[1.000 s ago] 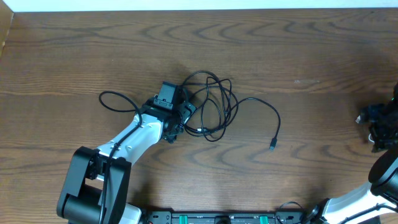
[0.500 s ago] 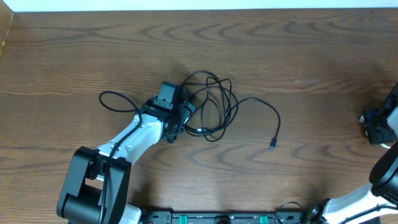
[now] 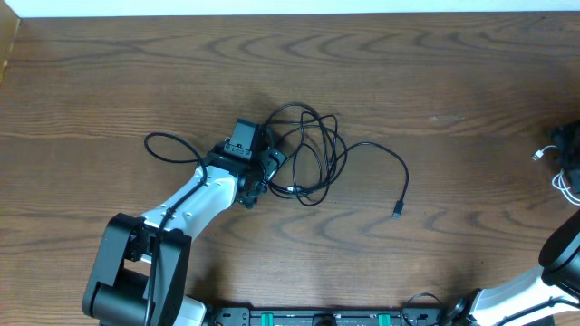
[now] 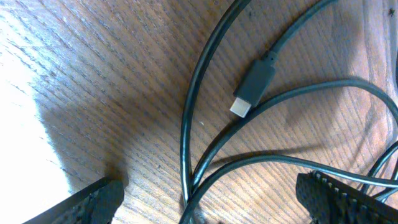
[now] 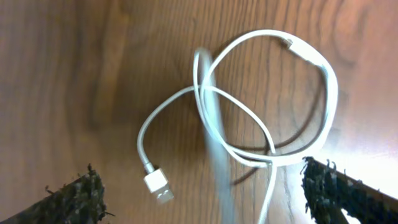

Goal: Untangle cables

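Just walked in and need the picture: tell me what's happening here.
Two robot arms are untangling cables. The left claw hangs open over the tangled black cables in the middle of the table, gripping nothing. The right claw is open above the white cable, which lies coiled apart near the right edge.

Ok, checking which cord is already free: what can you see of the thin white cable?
The thin white cable is a smooth, plastic-looking cord lying loosely coiled in overlapping loops on the brown wooden table, at the overhead view's far right. A boxy white plug ends one side; one strand is blurred. The right gripper is open above it, not gripping.
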Available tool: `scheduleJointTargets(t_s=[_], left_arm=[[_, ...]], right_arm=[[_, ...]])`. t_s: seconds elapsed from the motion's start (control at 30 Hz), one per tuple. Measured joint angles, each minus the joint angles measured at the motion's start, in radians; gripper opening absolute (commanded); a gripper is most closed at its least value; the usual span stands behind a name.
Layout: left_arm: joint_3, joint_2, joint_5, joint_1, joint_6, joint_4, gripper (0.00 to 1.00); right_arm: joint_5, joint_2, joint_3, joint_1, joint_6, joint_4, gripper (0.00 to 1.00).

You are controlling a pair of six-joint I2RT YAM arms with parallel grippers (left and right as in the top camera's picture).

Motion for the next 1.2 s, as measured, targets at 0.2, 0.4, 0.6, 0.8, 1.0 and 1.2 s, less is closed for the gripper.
scheduleJointTargets(t_s=[0.2, 0.4, 0.6, 0.8, 1.0, 1.2], left_arm=[[0.0, 0.0, 0.0, 0.0, 0.0, 0.0, 0.95], [0.0, 0.0, 0.0, 0.0, 0.0, 0.0, 0.95], [0.0, 0.0, 0.0, 0.0, 0.0, 0.0, 0.95], [0.0, 0.0, 0.0, 0.0, 0.0, 0.0, 0.95], [0.0, 0.0, 0.0, 0.0, 0.0, 0.0, 0.95], [0.0, 0.0, 0.0, 0.0, 0.0, 0.0, 0.95]], right_arm=[[-0.042, 0.0, 0.168, 0.0, 0.031, -0.237, 0.99], [-0.311, 0.0, 0.257, 0.007, 0.003, -0.461, 0.98], [-0.583, 0.0, 0.257, 0.12, -0.187, -0.581, 0.95], [-0.674, 0.0, 0.253, 0.328, -0.356, -0.648, 0.99], [-0.681, 0.0, 0.246, 0.504, -0.403, -0.628, 0.94], [-0.646, 0.0, 0.245, 0.684, -0.421, -0.58, 0.88]])
